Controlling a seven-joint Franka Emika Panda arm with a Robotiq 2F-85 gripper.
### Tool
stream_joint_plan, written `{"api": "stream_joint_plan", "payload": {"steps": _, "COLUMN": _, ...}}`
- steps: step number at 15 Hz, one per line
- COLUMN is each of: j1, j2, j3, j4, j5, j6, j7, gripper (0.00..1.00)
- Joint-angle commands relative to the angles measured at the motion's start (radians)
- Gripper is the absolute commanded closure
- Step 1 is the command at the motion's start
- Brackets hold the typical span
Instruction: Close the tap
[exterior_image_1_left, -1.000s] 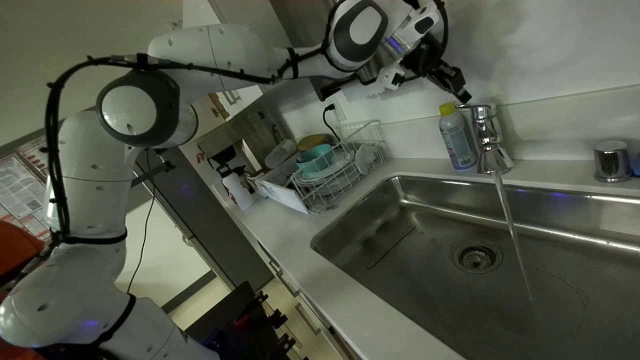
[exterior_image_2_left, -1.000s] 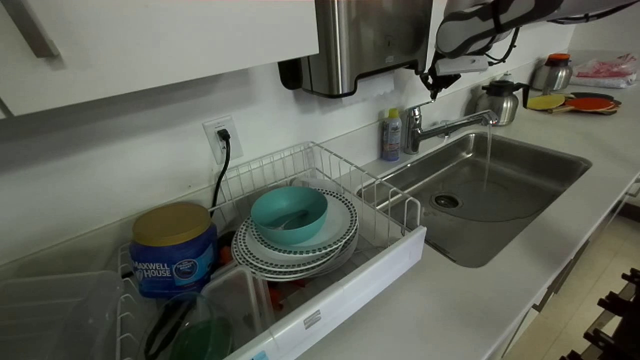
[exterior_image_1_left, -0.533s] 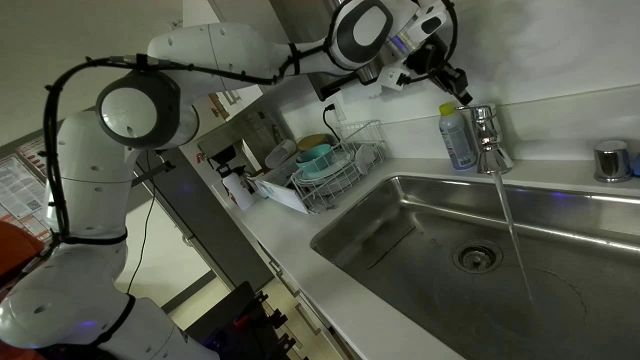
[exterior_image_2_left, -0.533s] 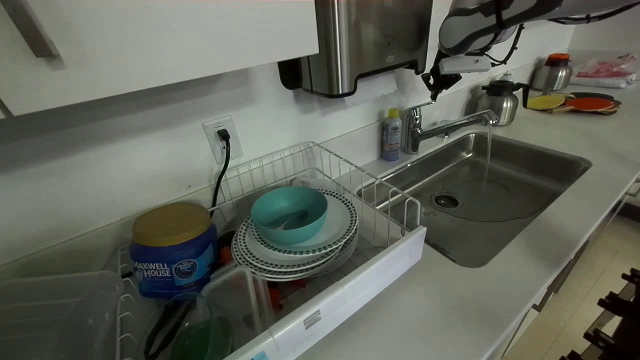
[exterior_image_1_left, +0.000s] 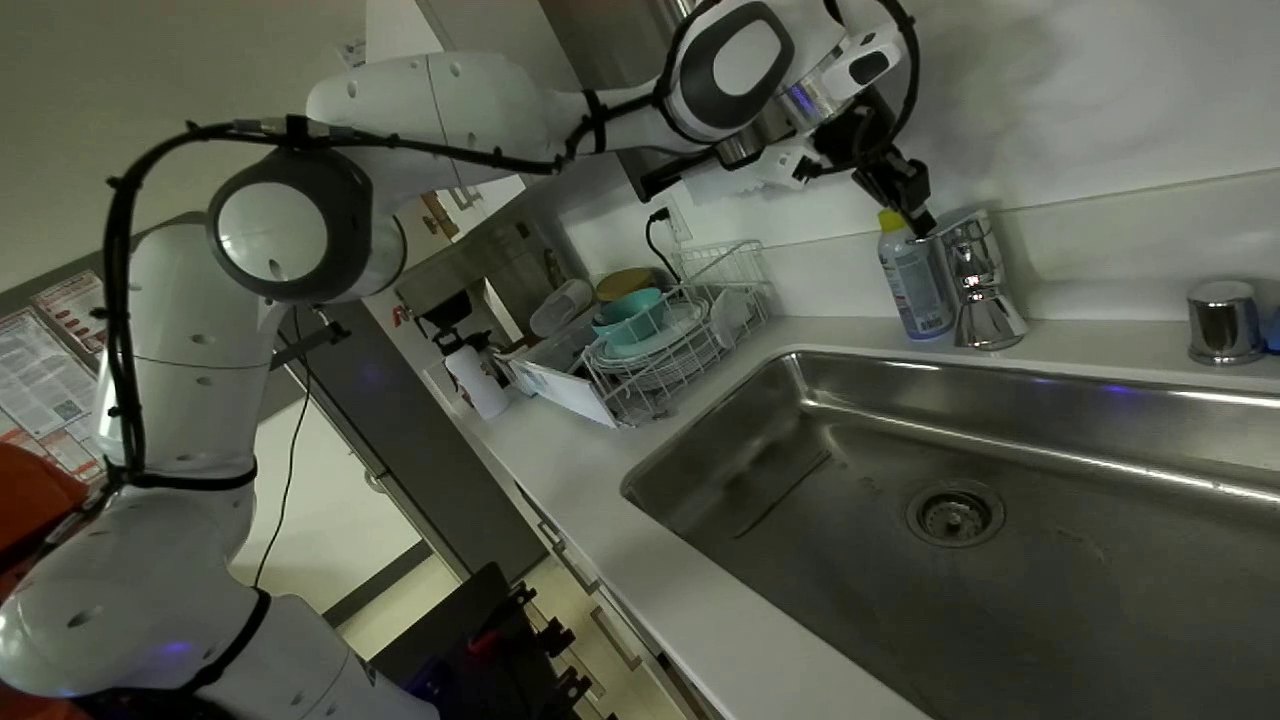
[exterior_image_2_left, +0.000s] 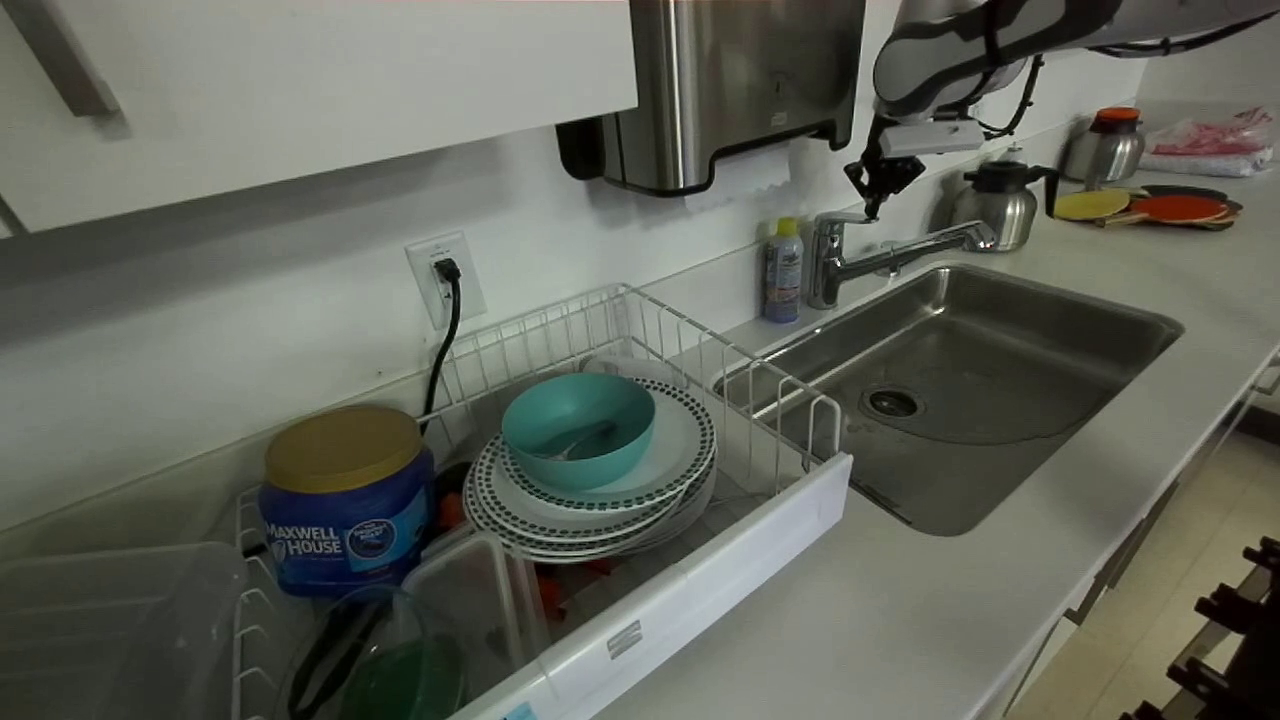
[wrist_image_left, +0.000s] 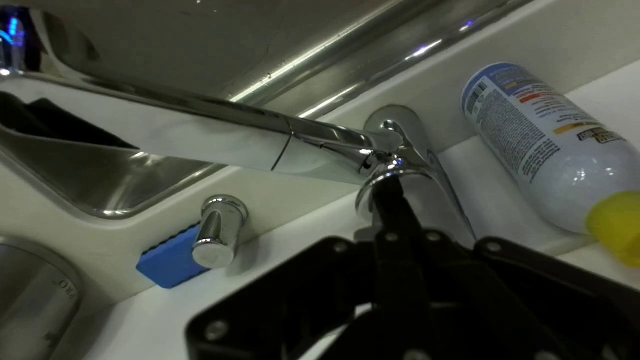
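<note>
- In an exterior view, the white arm (exterior_image_1_left: 440, 105) reaches across from the left side, and the end effector (exterior_image_1_left: 924, 225) slants downward with its tip at the upper part of the tap (exterior_image_1_left: 982, 300).
- The tap stands on the white surface (exterior_image_1_left: 575, 480) at the back edge of the steel sink (exterior_image_1_left: 1100, 410), just beside a yellow-capped can (exterior_image_1_left: 918, 290).
- A squat chrome fitting (exterior_image_1_left: 1225, 325) sits farther to the right along that back edge.
- In an exterior view, the tap's lever (exterior_image_2_left: 845, 217) lies nearly level, with the end effector's tip at its free end; the spout (exterior_image_2_left: 915, 250) extends over the sink.
- A steel dispenser (exterior_image_2_left: 760, 90) hangs on the wall (exterior_image_2_left: 330, 260) above.
- In the foreground, a dish rack (exterior_image_2_left: 730, 572) holds stacked plates (exterior_image_2_left: 675, 430), a turquoise bowl (exterior_image_2_left: 580, 440) on top of them, and a Maxwell House tub (exterior_image_2_left: 345, 510).
- A steel carafe (exterior_image_2_left: 1008, 212) stands beyond the tap, and paddles (exterior_image_2_left: 1180, 208) lie farther along the surface.
- In the wrist view, the end effector enters from below, its dark fingers (wrist_image_left: 390, 200) drawn together into a narrow shape over the tap's rounded chrome top.
- The spout runs toward the upper left; a blue block (wrist_image_left: 172, 260) lies beside the squat chrome fitting, and whether the two touch cannot be told.
- The yellow-capped can fills the right side, near the tap but apart from it.
</note>
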Motion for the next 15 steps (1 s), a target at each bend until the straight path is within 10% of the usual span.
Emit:
{"api": "stream_joint_plan", "payload": {"steps": 1, "j1": -0.008, "j2": 0.037, "j3": 0.014, "j4": 0.062, "j5": 0.017, "j6": -0.060, "j7": -0.019, "gripper": 1.00}}
{"api": "stream_joint_plan", "payload": {"steps": 15, "j1": -0.057, "j2": -0.149, "j3": 0.024, "j4": -0.043, "j5": 0.037, "j6": -0.133, "j7": -0.071, "gripper": 1.00}}
